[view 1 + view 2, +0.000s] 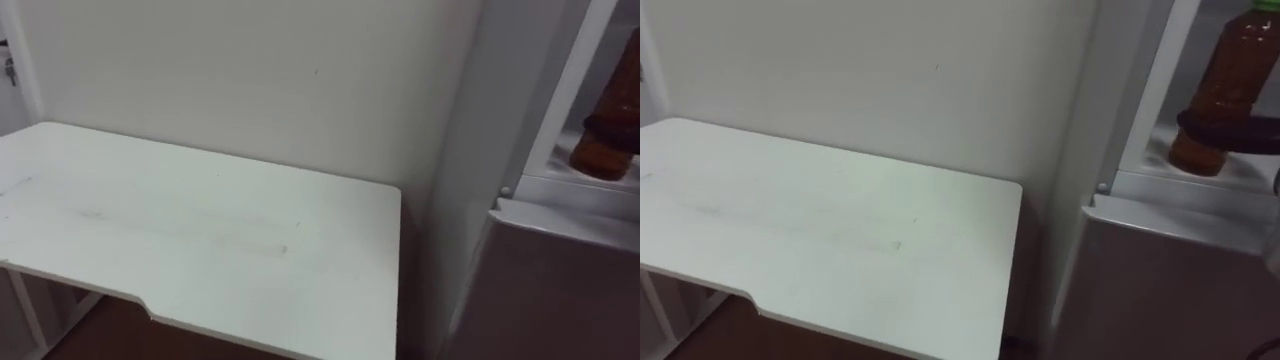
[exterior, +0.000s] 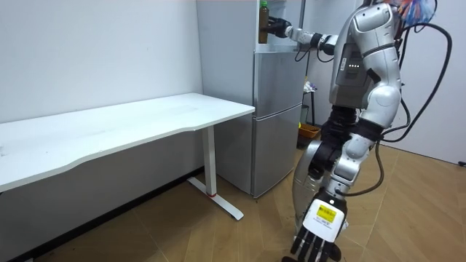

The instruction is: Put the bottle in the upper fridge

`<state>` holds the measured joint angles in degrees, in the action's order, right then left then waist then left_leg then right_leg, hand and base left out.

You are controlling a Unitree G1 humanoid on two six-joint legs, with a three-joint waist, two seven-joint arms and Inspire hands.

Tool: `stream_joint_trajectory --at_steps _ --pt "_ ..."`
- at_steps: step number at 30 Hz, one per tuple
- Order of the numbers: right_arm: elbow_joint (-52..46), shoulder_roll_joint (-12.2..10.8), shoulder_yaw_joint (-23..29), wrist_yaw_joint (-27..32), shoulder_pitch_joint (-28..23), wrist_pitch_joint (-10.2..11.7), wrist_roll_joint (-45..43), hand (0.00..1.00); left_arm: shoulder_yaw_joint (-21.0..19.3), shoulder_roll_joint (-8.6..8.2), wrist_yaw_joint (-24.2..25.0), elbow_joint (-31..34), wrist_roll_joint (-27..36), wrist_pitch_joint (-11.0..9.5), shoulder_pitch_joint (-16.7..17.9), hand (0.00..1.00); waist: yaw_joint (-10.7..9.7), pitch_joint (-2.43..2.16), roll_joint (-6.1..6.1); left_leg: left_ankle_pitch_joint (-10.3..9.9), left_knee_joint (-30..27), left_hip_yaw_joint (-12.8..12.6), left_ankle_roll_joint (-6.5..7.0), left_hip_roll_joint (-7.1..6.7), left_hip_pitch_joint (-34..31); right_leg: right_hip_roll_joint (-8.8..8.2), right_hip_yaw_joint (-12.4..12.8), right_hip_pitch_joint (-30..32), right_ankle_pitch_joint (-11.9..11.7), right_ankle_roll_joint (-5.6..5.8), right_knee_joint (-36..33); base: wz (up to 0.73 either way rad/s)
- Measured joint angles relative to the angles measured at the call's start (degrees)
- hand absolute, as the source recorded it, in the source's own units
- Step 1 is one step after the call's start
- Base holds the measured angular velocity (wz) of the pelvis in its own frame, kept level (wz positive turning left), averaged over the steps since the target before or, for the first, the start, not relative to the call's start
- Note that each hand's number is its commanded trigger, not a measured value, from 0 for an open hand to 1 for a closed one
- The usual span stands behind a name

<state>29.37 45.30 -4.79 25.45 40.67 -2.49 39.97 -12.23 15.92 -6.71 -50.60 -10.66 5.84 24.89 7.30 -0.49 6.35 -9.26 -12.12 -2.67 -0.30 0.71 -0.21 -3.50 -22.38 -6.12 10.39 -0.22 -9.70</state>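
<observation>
the right hand (image 1: 1246, 133) is open around the bottle (image 1: 1226, 80). its dark fingers wrap the lower body like a band, and the arm comes in from the right. the bottle stands upright, long axis vertical, with amber liquid inside and a greenish cap on top. it is already inside the upper fridge (image 1: 1240, 188), past the white frame of the open compartment. its base sits on or just above the pale floor there; i cannot tell whether it touches. in the room view the arm is stretched out high into the compartment, and the robot stands just in front of the fridge.

the relation that matters is straight down: the compartment floor lies directly under the bottle's base. so the coming move looks like drawing the hand back out. a tall, narrow bottle could topple if a finger drags on it.

the left hand (image 2: 318, 236) hangs low by the leg in the room view, fingers loose and holding nothing, well apart from the compartment. below the compartment, the grey lower door (image 1: 1180, 290) is closed. the white counter (image 1: 200, 230) stands just beside the fridge on the robot's left, against the wall (image 1: 250, 70).
</observation>
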Motion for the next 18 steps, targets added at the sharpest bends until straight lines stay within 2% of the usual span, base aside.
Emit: stream_joint_trajectory --at_steps 3,8,13,17,18 --pt "-1.42 0.00 0.13 -0.26 -0.05 0.00 0.01 0.00 -0.10 -0.28 0.00 0.00 -0.10 0.01 0.02 0.00 -0.58 -0.02 0.02 0.01 0.48 -0.30 -0.02 0.01 0.69 0.06 0.42 -0.37 0.03 0.05 0.11 -0.06" --pt "-7.37 0.00 3.26 -0.34 -1.64 0.00 -0.01 0.00 -1.12 -1.27 0.02 0.04 -0.15 0.02 0.10 0.00 -0.89 0.02 -0.08 0.00 0.77 -0.77 -0.01 0.03 0.98 0.12 1.13 -0.32 0.08 0.12 0.14 -0.06" --pt "-11.64 -0.02 4.84 2.17 -1.95 0.09 -3.81 0.00 -1.09 -1.79 0.00 0.16 -0.21 0.02 -0.04 0.00 -1.37 0.09 -0.31 -0.01 1.19 -1.42 -0.01 0.09 1.84 0.16 1.68 -0.83 0.09 0.14 0.21 -0.05" --pt "-17.37 -0.37 6.73 3.70 -4.53 0.31 -3.96 0.00 -0.98 -2.15 -0.02 0.03 -0.27 0.03 -0.09 0.00 -1.64 0.13 -0.21 -0.01 1.42 -1.90 -0.02 0.20 2.41 0.16 1.90 -1.14 0.09 0.14 0.19 -0.04" --pt "-18.80 -0.57 6.83 4.06 -5.21 0.51 -4.15 0.00 -0.98 -2.18 -0.04 -0.04 -0.31 0.03 -0.11 0.00 -1.82 0.28 -0.43 -0.01 1.45 -1.91 -0.03 0.20 2.59 0.18 1.97 -1.25 0.09 0.14 0.22 -0.04"
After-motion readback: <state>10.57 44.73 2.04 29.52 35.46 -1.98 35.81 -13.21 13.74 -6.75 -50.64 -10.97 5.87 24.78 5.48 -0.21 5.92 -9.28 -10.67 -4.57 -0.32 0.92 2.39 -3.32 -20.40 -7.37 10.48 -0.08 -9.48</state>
